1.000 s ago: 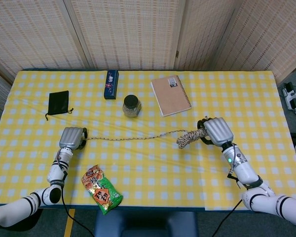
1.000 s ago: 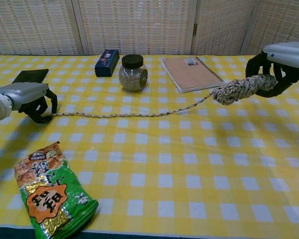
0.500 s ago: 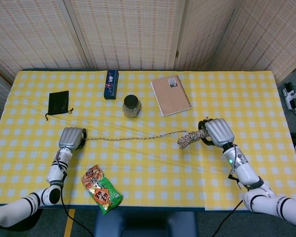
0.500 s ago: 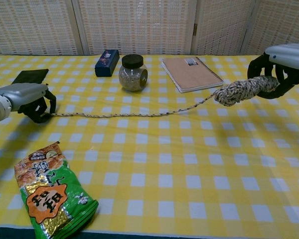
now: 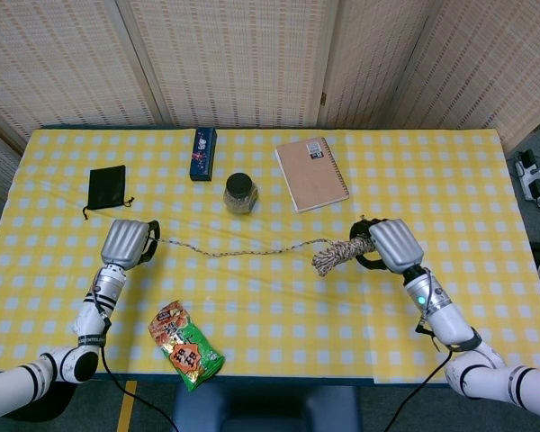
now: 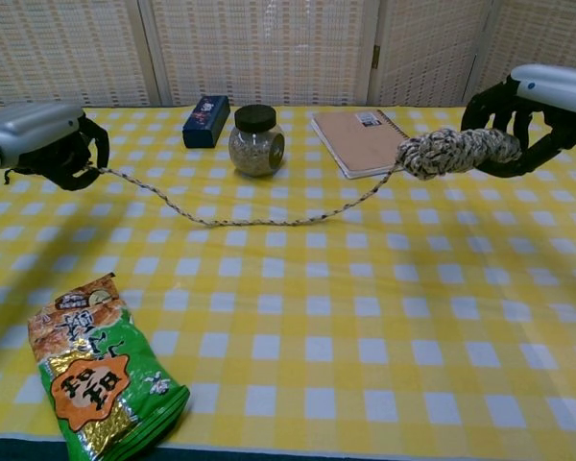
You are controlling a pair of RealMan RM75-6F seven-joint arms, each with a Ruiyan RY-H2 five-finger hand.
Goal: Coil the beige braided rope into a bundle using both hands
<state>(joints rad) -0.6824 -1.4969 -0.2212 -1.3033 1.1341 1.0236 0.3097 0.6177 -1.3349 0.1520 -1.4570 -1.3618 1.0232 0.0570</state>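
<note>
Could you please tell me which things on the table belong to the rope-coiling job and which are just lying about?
Part of the job:
rope
left hand, holding its free end
right hand, holding the coiled part

Just lying about:
snack bag
jar
notebook
blue box
black pouch

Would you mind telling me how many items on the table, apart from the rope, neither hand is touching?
5: black pouch at far left, dark blue box and jar near the back, notebook right of them, snack bag at the front edge.
</note>
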